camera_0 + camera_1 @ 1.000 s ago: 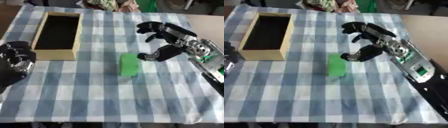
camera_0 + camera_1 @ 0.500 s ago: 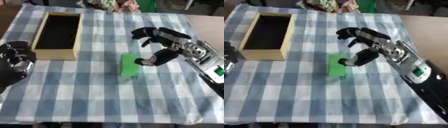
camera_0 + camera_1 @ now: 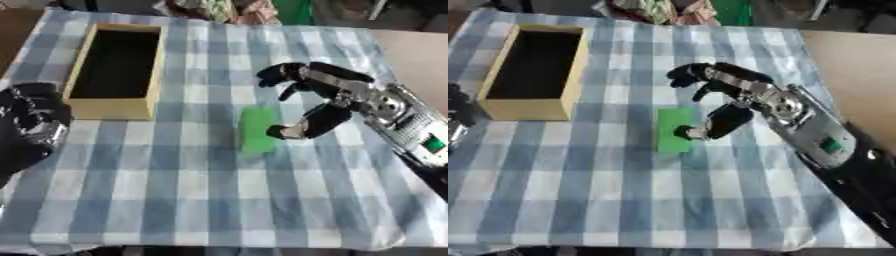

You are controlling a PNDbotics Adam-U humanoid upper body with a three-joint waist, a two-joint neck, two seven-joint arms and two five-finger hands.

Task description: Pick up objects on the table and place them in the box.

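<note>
Reaching over the checked cloth on the counter (image 3: pixel 175 200), the right robot hand (image 3: pixel 328 107) hangs spread — thumb tip at the right edge of the green block (image 3: pixel 258 129), fingers arched above, nothing gripped. The block lies flat on the cloth, well apart from the box (image 3: pixel 118 70), which looks empty. The left robot hand (image 3: pixel 31 122) rests idle at the left edge, fingers curled. Judged progress: nothing placed — grasp, carry and release remain.
</note>
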